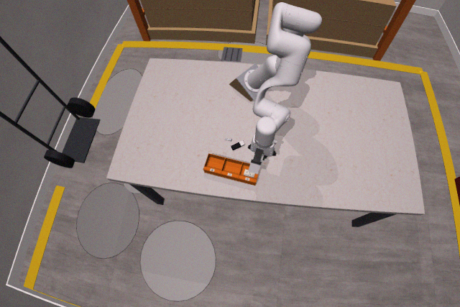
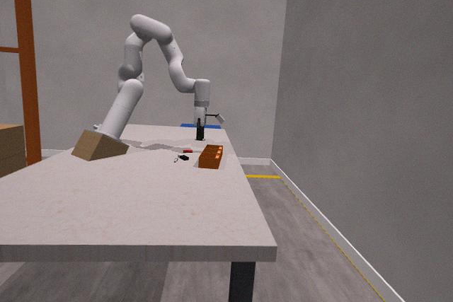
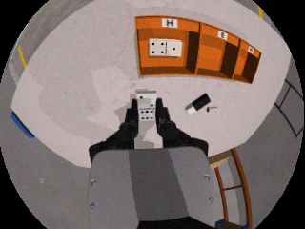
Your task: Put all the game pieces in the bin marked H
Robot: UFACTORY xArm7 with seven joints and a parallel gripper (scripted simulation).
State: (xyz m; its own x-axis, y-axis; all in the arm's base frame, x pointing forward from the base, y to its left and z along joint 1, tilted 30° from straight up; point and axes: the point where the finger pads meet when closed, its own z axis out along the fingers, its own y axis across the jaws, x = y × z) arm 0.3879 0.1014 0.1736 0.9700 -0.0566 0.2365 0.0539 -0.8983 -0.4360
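Observation:
An orange bin (image 1: 231, 169) with three compartments stands near the table's front edge; it also shows in the side view (image 2: 211, 155) and the wrist view (image 3: 197, 52). Its end compartment, marked H (image 3: 170, 23), holds a white domino (image 3: 166, 48). My gripper (image 3: 147, 106) (image 1: 255, 164) is shut on a second white domino (image 3: 147, 110) with black pips. It hangs above the table beside the H end of the bin. In the side view the gripper (image 2: 199, 134) is behind the bin and well above the table top.
A black and white stick-shaped item (image 1: 237, 144) and a small grey piece (image 1: 228, 139) lie on the table behind the bin. A small red item (image 2: 187, 151) lies near them. The arm's tan base block (image 2: 98, 148) stands further back.

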